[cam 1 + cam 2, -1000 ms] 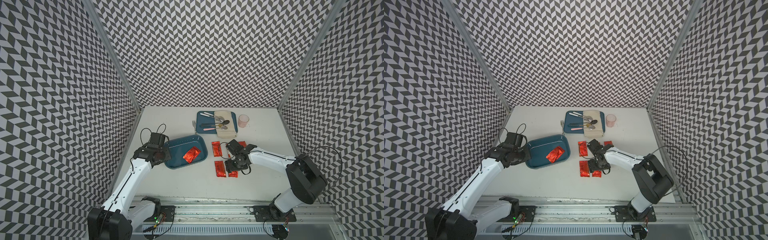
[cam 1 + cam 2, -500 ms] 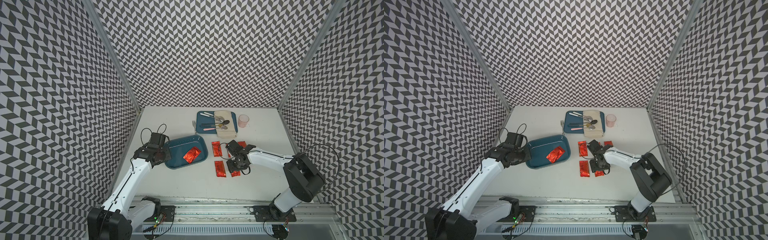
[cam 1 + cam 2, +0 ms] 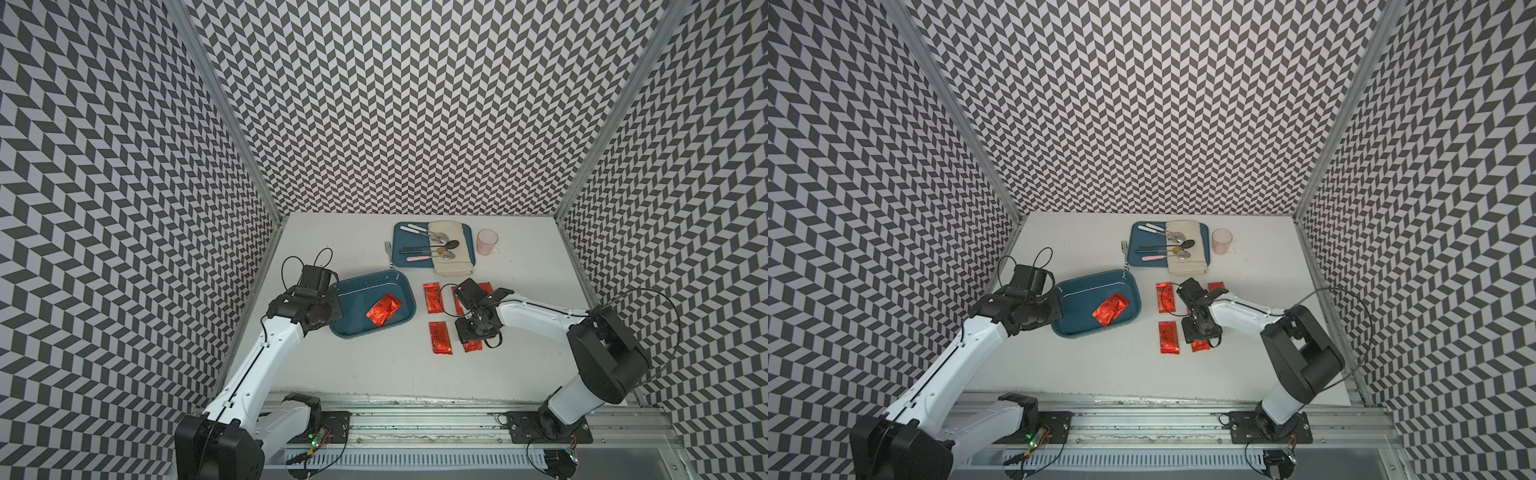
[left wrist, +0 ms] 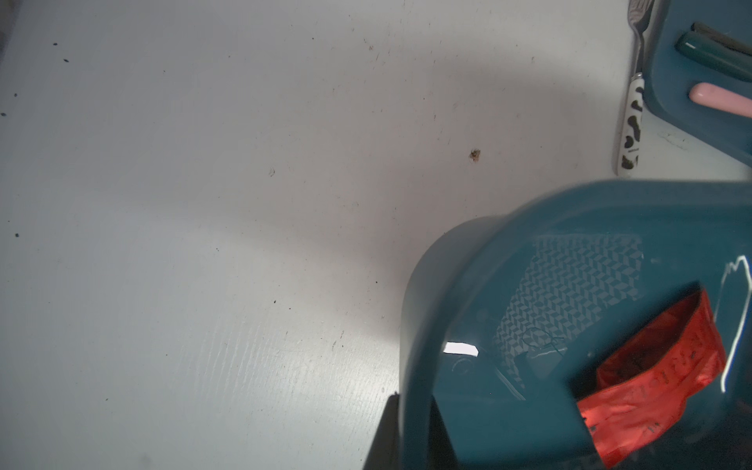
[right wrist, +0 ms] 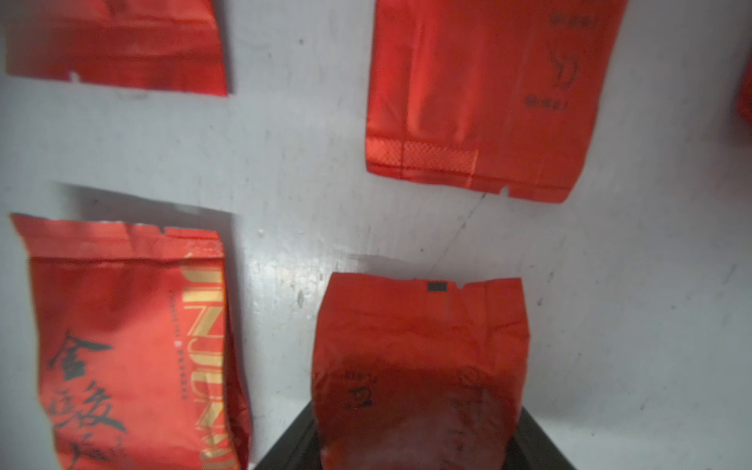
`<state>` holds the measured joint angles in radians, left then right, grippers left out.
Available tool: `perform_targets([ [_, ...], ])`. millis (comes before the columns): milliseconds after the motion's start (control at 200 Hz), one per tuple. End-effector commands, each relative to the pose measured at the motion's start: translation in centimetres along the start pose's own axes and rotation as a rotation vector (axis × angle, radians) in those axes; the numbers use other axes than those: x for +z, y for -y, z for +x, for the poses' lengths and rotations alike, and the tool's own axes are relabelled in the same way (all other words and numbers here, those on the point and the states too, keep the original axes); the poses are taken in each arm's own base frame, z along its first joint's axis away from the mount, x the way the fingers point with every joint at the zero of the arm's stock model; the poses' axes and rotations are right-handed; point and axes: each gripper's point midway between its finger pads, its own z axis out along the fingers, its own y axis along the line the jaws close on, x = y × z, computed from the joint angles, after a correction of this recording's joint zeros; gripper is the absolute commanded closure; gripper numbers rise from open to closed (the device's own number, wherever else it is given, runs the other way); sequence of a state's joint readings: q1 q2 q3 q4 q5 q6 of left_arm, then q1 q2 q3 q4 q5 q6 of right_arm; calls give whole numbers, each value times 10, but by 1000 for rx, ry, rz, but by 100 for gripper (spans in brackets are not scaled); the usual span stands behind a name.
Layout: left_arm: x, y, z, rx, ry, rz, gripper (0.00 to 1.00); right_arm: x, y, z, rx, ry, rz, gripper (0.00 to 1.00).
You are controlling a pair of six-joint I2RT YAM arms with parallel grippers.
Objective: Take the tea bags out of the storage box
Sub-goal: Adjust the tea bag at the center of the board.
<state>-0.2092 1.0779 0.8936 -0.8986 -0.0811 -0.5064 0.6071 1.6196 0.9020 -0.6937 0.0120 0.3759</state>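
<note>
The dark teal storage box (image 3: 374,276) (image 3: 1096,276) sits left of centre with one red foil tea bag (image 3: 384,311) (image 4: 651,374) lying inside. My left gripper (image 3: 333,311) (image 4: 415,431) is shut on the box's left wall, one finger on each side. Several tea bags lie on the table to the right of the box (image 3: 432,297) (image 3: 440,337) (image 5: 122,346) (image 5: 476,93). My right gripper (image 3: 474,332) (image 5: 419,439) is low over the front-right tea bag (image 3: 473,347) (image 5: 419,333). That bag lies flat between the jaws, which do not yet press on its two long edges.
A flatter teal tray (image 3: 400,259) with cutlery and a beige cloth (image 3: 451,268) stands behind the box, and a pink cup (image 3: 487,242) stands to its right. A fork with a spotted handle (image 3: 388,253) (image 4: 632,122) lies between tray and box. Patterned walls close in three sides.
The right gripper has shifted slightly over the front-right tea bag, and its arm has drawn in a little. The left arm and the box have not moved.
</note>
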Motion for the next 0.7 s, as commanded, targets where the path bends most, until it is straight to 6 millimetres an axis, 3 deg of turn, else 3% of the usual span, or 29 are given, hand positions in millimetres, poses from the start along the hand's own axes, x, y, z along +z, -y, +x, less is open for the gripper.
perform_targets([
  [0, -5, 4, -5, -2, 33, 26, 100, -4, 3, -4, 18, 31, 0, 39],
  [140, -5, 4, -5, -2, 33, 26, 100, -4, 5, -1, 21, 28, -1, 37],
  [285, -5, 4, -5, -4, 33, 27, 100, -5, 2, 1, 23, 26, -19, 27],
  [466, -5, 4, -5, -2, 32, 26, 100, -23, 0, -8, 22, 61, -27, 19],
  [596, -5, 4, -5, -4, 35, 25, 100, -62, 0, -29, 8, 151, -15, 18],
  [696, -5, 4, -5, -3, 34, 26, 100, -112, -20, -54, -35, 273, -119, 20],
])
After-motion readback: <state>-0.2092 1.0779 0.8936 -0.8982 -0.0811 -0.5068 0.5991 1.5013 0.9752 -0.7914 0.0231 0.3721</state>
